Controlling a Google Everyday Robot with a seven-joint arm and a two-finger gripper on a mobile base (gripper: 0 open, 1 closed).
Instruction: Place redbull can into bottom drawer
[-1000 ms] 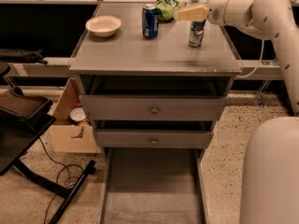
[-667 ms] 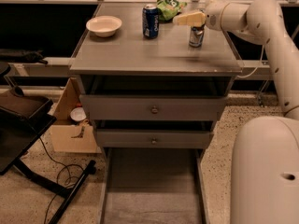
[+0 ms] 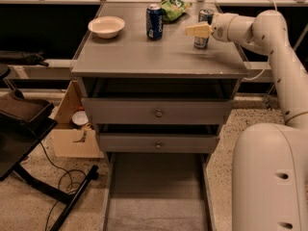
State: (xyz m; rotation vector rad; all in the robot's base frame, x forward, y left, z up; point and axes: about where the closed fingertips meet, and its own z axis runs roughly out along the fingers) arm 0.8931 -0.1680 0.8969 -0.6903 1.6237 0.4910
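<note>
"Surface first: what is everything sitting on?"

"A flat grey cabinet top (image 3: 144, 57) is carrying it all. The cabinet is standing on a speckled beige floor (image 3: 29, 196), with dark panels and a pale ledge running behind it. A brown cardboard box (image 3: 67, 143) is sitting on the floor at its left, beside black stand legs (image 3: 72, 201) and a trailing cable."

"And the slim blue-and-silver redbull can?"

"The redbull can (image 3: 206, 15) is standing upright near the right rear corner of the top, well apart from the long shallow grey bottom drawer (image 3: 156, 211), which is sticking out toward the camera at floor level."

"Where is the gripper hanging?"

"The pale yellow gripper (image 3: 195, 30) is reaching in from the right on a white jointed arm (image 3: 279, 47) and is crossing in front of the can's middle. Whether it is clamped on the can or spread wide, I cannot tell."

"Counts, then?"

"Two cans are standing there: the redbull can and a wider dark-blue soda can (image 3: 154, 21) left of it. One shallow white bowl (image 3: 106, 27) is resting near the left rear, and one crumpled green snack bag (image 3: 174, 7) is lying behind, between the cans. Two grey drawer fronts with round knobs (image 3: 158, 113) are stacking above the bottom drawer, making three drawers. The robot's white base (image 3: 269, 177) is filling the lower right."
</note>
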